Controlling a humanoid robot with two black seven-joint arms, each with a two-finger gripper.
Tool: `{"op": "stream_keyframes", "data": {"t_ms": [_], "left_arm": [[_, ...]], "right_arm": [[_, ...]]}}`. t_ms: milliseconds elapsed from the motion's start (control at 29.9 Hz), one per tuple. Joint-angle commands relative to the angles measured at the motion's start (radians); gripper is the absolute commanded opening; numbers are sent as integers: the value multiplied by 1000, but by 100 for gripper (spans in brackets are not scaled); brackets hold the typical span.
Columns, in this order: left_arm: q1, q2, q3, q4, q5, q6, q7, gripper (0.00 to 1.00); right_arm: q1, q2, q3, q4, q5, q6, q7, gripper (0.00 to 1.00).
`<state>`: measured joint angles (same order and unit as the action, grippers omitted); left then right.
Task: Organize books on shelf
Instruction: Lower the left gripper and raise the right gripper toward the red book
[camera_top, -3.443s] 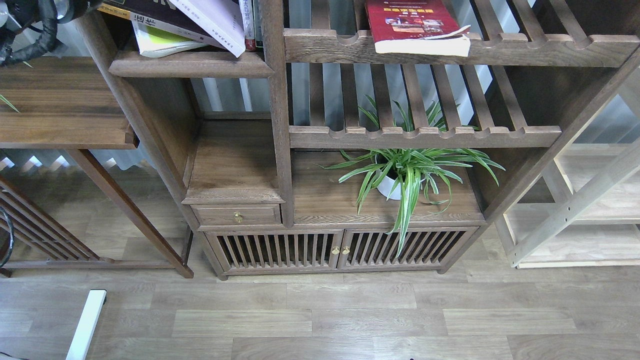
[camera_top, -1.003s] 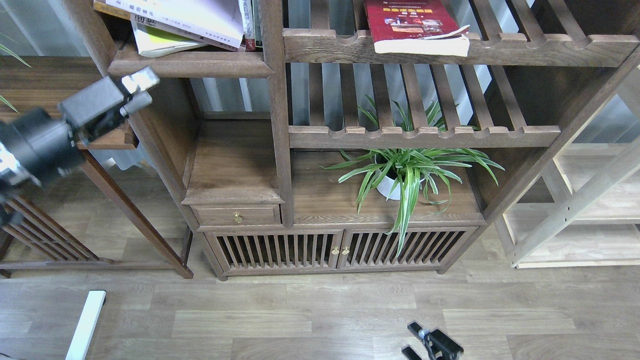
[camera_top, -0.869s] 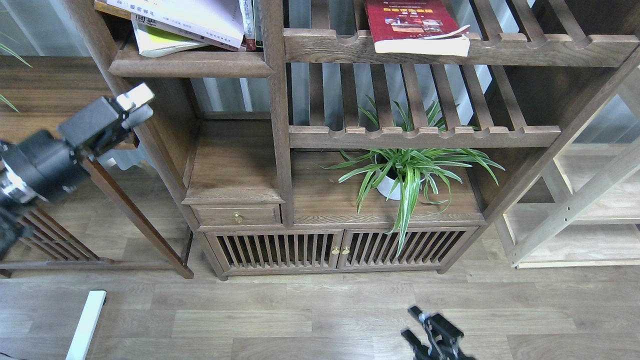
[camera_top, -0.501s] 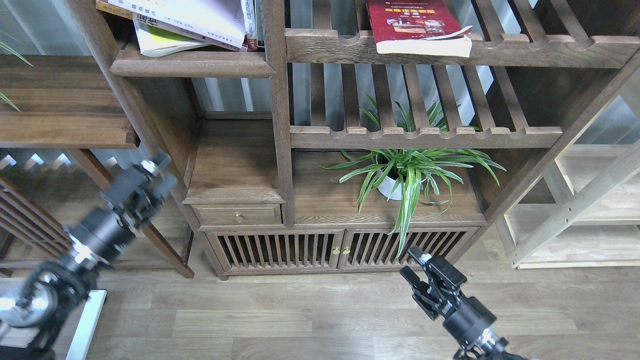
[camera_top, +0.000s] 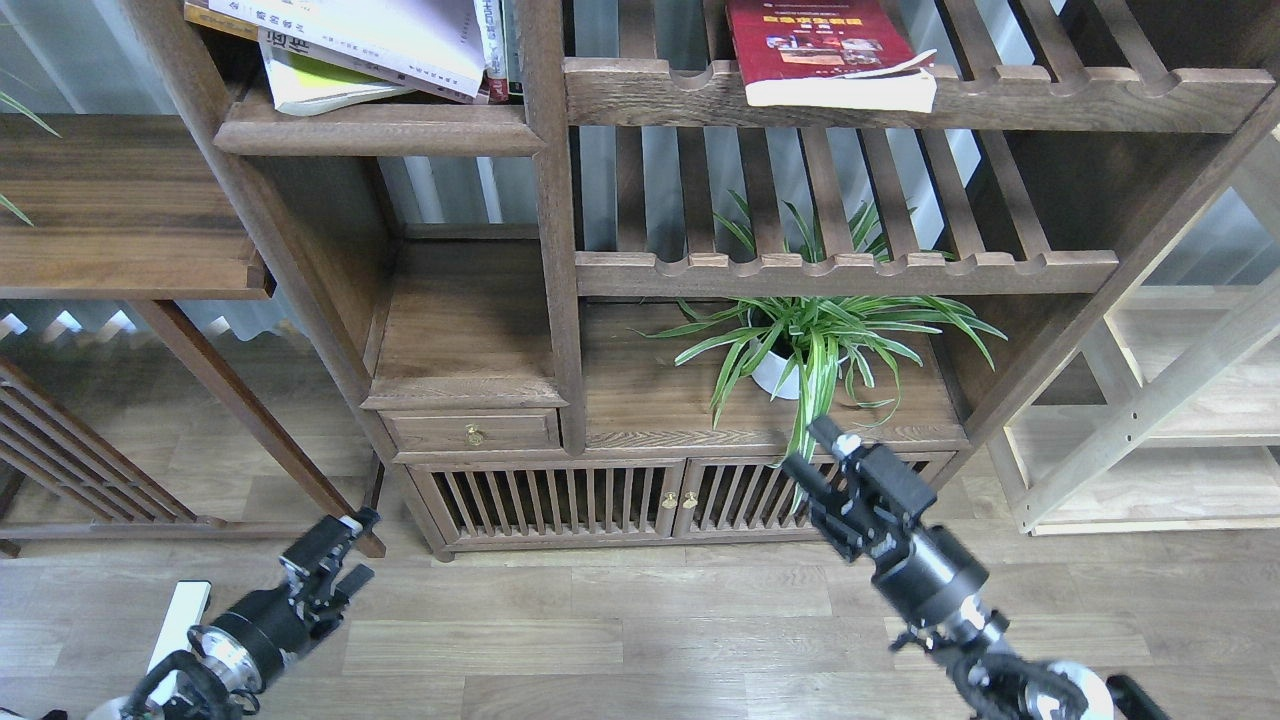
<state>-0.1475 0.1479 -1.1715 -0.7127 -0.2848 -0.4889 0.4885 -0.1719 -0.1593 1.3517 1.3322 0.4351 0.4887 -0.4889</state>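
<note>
The lavender-white book (camera_top: 400, 35) lies slanted over the yellow-green book (camera_top: 320, 88) on the shelf (camera_top: 380, 130), a solid dark board in the narrow left bay at the top. The red book (camera_top: 815, 45) lies flat on the upper slatted rack to the right, its pages overhanging the notched rail. My left gripper (camera_top: 358, 548) is low over the floor at the lower left, open and empty. My right gripper (camera_top: 812, 450) is open and empty in front of the cabinet doors, just below the plant's leaves. Both are far below the books.
A spider plant in a white pot (camera_top: 780, 375) stands on the ledge under the lower slatted rack. A drawer with a brass knob (camera_top: 475, 435) and slatted doors (camera_top: 560, 500) sit below. A dark side table (camera_top: 120, 210) stands left, a pale wooden rack (camera_top: 1180, 400) right.
My left arm has dropped from beside the shelf down to just above the floor. My right arm has risen from the bottom edge up to the cabinet front. The lavender-white book has tipped flatter over the books under it; the red book has not moved.
</note>
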Motion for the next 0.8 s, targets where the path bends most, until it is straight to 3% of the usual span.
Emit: {"op": "stream_keyframes", "data": {"t_ms": [0,401,535,769], "left_arm": [[-3,-34,6,6,3,0,0,99],[0,-34,4,10,4,0,0,99],[0,-36,4,16,6,0,0,99],[-3,-36,6,21,10,0,0,99]], "right_arm": [[93,6,59,-1,-2,-13,0,83],[380,21,179,-1,-4,-338,0,84],[405,17,202,-1,-4,-374,0,85],[428,-12,213,1,-2,-346,0,89]]}}
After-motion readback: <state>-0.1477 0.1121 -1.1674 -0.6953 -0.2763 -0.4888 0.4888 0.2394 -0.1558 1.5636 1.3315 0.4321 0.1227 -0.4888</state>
